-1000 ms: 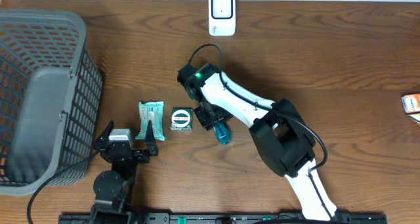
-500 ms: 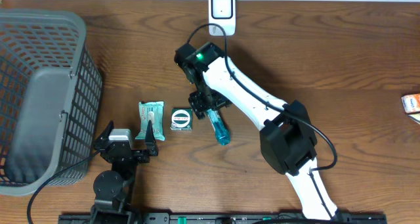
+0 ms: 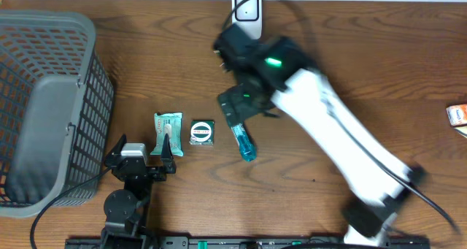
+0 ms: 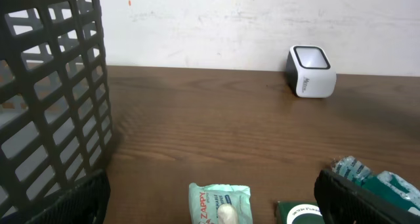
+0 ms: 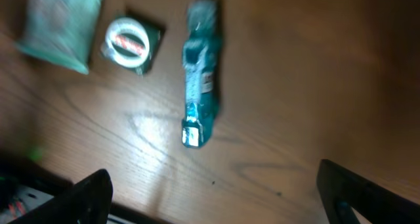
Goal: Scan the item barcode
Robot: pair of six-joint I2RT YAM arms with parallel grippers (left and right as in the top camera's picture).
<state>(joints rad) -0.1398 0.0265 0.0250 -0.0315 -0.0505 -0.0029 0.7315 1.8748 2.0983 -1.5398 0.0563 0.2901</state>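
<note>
Mock shop checkout bench: wooden table (image 3: 379, 81), white barcode scanner (image 4: 310, 71), grey mesh shopping basket (image 3: 98, 96).

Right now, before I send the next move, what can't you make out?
- Barcode on the long teal packet: right wrist view motion-blurred, overhead too small.
- Right end effector: smeared by arm motion in overhead; fingers indistinct.
- Orange-and-white item: cut off by overhead's right edge.
- Dark square pack: cropped by left wrist view's bottom edge; label unreadable.
</note>
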